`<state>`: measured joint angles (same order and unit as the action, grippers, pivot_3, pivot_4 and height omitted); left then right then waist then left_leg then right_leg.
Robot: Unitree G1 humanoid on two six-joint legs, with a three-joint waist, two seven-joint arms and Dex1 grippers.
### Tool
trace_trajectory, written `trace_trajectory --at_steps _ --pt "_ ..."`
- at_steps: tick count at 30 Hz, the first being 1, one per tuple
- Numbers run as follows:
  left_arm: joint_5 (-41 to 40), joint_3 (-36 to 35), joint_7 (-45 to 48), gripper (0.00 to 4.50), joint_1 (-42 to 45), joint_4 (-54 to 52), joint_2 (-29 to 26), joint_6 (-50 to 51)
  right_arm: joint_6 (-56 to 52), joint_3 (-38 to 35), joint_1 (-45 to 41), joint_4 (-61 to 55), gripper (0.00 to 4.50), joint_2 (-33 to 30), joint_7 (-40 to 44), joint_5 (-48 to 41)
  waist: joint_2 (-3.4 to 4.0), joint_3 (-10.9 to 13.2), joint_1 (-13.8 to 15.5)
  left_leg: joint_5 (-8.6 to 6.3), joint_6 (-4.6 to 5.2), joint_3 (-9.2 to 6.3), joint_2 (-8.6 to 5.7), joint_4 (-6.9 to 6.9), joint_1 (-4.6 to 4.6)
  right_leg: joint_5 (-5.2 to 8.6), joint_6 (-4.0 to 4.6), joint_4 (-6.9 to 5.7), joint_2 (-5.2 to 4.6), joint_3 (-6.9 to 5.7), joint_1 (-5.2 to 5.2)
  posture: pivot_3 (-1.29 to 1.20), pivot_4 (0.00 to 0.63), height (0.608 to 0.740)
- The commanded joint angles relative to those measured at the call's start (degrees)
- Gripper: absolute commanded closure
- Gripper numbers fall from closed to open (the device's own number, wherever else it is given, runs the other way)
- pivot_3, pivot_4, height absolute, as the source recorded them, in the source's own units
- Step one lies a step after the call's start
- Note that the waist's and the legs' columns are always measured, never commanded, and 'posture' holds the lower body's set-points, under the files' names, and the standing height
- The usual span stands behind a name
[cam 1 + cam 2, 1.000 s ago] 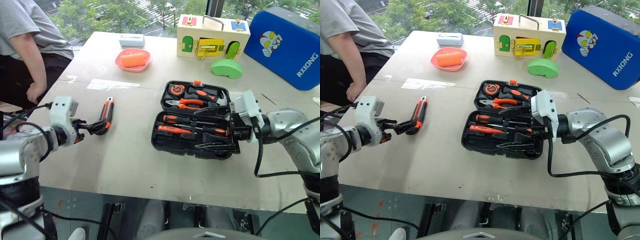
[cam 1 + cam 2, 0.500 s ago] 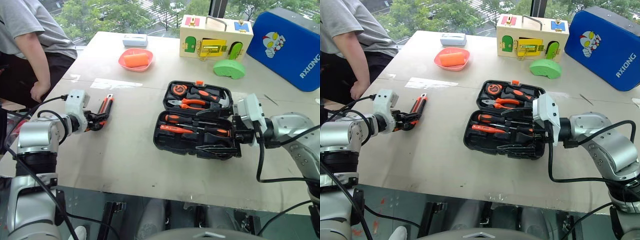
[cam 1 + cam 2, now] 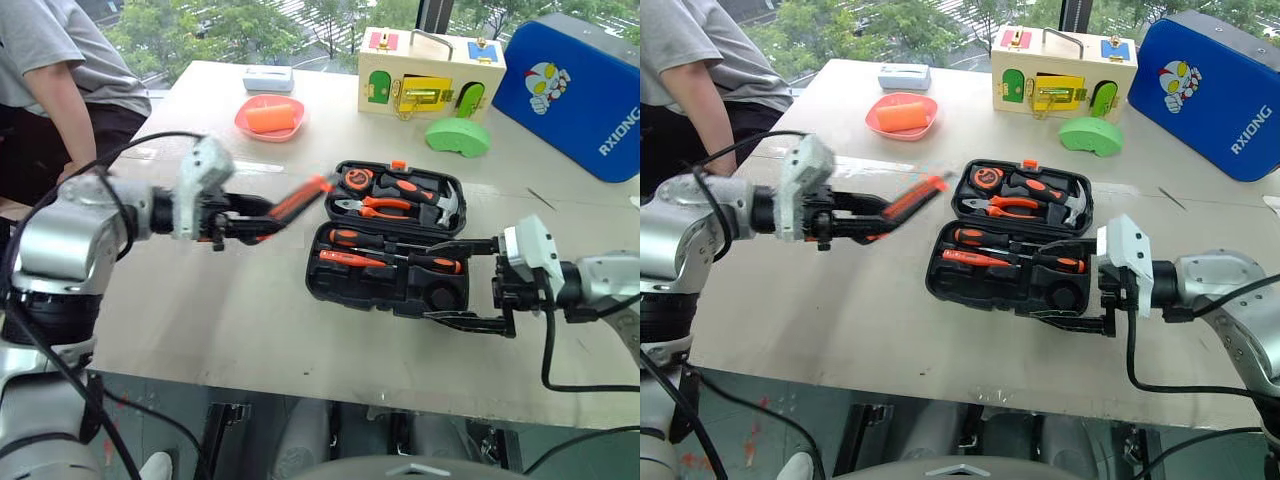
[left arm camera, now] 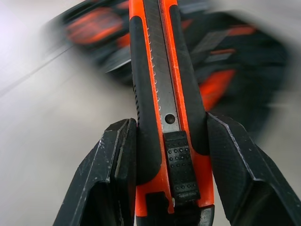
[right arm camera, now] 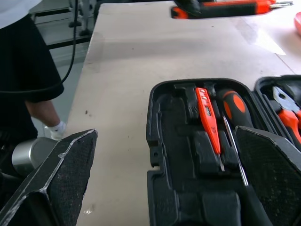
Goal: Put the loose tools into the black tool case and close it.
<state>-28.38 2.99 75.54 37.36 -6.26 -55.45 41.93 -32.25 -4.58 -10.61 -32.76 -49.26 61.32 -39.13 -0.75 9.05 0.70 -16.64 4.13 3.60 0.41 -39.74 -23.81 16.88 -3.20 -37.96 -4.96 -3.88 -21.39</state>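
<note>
The left gripper (image 4: pixel 169 155) has its jaws clamped on the rear end of the black-and-orange utility knife (image 3: pixel 292 206), one finger on each long side, slider facing the wrist camera. The knife is held in the air above the surface (image 3: pixel 220 310), pointing toward the open black tool case (image 3: pixel 390 240), its tip just short of the case's left edge. The right gripper (image 3: pixel 478 282) hangs just beside the case's right end with its jaws spread wide and nothing between them.

In the case, two long screwdrivers (image 3: pixel 390 243) and the slim orange tester (image 5: pixel 209 125) already lie in the front half, which also shows empty recesses; pliers and a hammer sit in the rear half.

To do this step well, I judge the knife should be carried over a vacant recess in the front half, then turned until its length matches the slot. Lower it level, not tip-first, so it seats rather than bridging the ribs. Let go only once the body rests in the moulding. The right gripper looks well placed to steady the case if it shifts.
</note>
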Motion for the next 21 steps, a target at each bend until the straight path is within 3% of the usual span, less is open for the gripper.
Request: trace_trajectory --at_steps 1,3,10,21 --pt "4.0 9.7 9.0 2.69 4.1 0.6 2.7 -7.5 -0.2 -3.8 2.5 -4.1 0.0 -0.9 -2.1 -1.2 0.05 0.0 -0.2 0.0 0.0 0.05 0.01 0.0 0.06 0.0 0.0 -0.04 0.04 0.08 0.01 0.0 0.15 0.735" --pt "8.3 15.9 12.9 2.69 8.1 5.3 6.3 -12.9 -0.8 -4.8 4.1 -5.9 0.0 -0.9 -3.8 -1.4 0.06 0.0 0.3 0.0 0.0 0.04 0.01 0.0 0.08 0.0 0.0 -0.07 0.27 0.03 0.03 0.0 0.15 0.735" --pt "16.0 25.3 17.0 2.69 16.0 20.1 14.9 -24.2 -2.9 -7.3 8.5 -11.1 0.0 -0.8 -9.2 -2.5 0.04 0.0 0.1 0.0 0.03 0.04 0.06 -0.12 -0.05 0.01 0.0 -0.06 0.4 0.14 -0.04 0.0 0.15 0.735" --pt "16.6 32.3 17.0 2.69 19.1 25.0 17.3 -28.8 -3.2 -9.6 12.6 -13.7 0.0 -0.8 -12.8 -3.1 0.04 0.0 0.1 -0.01 0.05 -0.02 0.07 -0.15 -0.08 0.0 -0.01 -0.07 0.38 0.2 -0.04 0.0 0.15 0.735"
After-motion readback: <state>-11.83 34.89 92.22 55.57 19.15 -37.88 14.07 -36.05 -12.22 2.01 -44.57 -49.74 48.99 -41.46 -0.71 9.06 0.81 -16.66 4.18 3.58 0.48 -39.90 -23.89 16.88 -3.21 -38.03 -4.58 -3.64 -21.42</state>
